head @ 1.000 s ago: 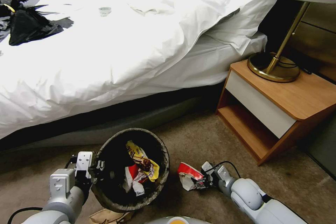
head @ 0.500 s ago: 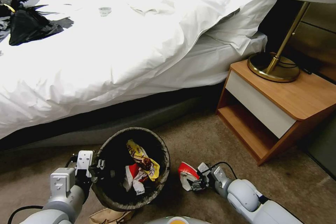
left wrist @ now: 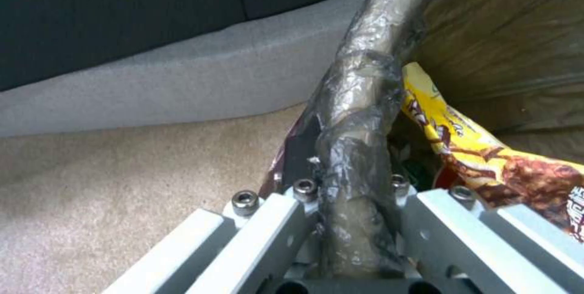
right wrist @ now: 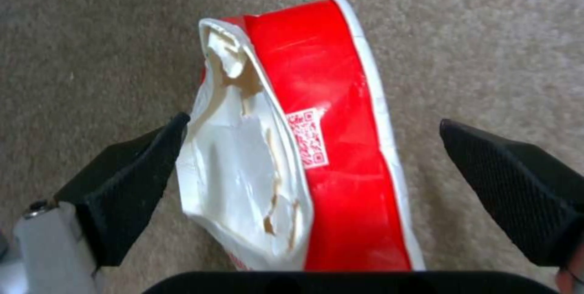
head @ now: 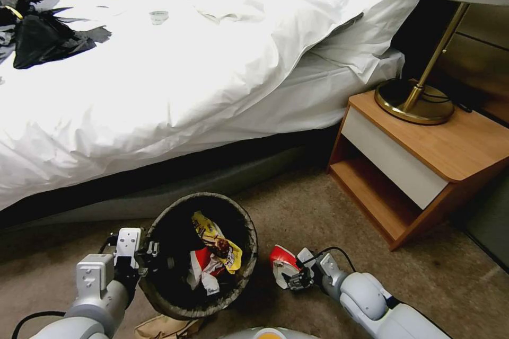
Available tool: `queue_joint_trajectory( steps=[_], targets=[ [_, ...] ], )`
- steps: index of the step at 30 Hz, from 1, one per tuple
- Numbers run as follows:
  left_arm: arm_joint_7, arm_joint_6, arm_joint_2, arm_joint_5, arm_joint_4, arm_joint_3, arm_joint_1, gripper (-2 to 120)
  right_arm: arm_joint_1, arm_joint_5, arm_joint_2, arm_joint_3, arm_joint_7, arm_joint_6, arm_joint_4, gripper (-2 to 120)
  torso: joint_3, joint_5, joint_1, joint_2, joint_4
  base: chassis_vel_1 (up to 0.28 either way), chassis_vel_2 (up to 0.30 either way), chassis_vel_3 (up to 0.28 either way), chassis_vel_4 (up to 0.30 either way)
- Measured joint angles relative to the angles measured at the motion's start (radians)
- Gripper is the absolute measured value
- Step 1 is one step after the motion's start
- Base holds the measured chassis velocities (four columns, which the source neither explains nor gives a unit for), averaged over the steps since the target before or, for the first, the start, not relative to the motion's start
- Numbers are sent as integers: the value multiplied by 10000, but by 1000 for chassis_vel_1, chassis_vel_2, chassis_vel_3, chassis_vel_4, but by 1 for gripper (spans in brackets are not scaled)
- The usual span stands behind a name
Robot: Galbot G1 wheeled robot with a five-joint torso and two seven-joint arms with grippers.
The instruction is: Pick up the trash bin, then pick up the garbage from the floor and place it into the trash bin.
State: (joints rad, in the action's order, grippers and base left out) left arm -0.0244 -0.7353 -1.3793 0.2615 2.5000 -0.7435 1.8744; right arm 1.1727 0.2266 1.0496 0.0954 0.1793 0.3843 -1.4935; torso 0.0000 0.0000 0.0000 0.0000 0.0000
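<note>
my right gripper (right wrist: pixel 310 166) is spread wide on either side of a red-and-white paper cup lying on the carpet (right wrist: pixel 91 34), one pad (right wrist: pixel 131 180) just touching its torn white edge, the other pad well apart from the red side. if i close like this the bulky, crumpled paper cup could slide out or fold flat and i'd pinch only a corner, or scrape carpet. my left gripper (left wrist: pixel 346 212) is pressed together on the bagged rim of the trash bin (head: pixel 199 254), holding it just beside the cup, near the bed (head: pixel 159 90); a thin rim hold could let the bin tip. inside the bin: a yellow snack wrapper (head: pixel 214 241), a red-and-white one (head: pixel 204 267), and maybe something green underneath, hard to tell.
</note>
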Motion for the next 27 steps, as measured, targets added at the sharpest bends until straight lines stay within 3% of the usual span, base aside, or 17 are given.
queue_joint_trajectory(
  steps=[6,27],
  targets=[
    [0,0,-15,-19,0,-4,16,1,-81,-54,186,2,36,-69,247,94,0,0,0,0,0,0,0,0,0],
    [0,0,-5,-69,0,3,71,1,4,-144,267,-14,129,-132,283,17,0,0,0,0,0,0,0,0,0]
  ],
)
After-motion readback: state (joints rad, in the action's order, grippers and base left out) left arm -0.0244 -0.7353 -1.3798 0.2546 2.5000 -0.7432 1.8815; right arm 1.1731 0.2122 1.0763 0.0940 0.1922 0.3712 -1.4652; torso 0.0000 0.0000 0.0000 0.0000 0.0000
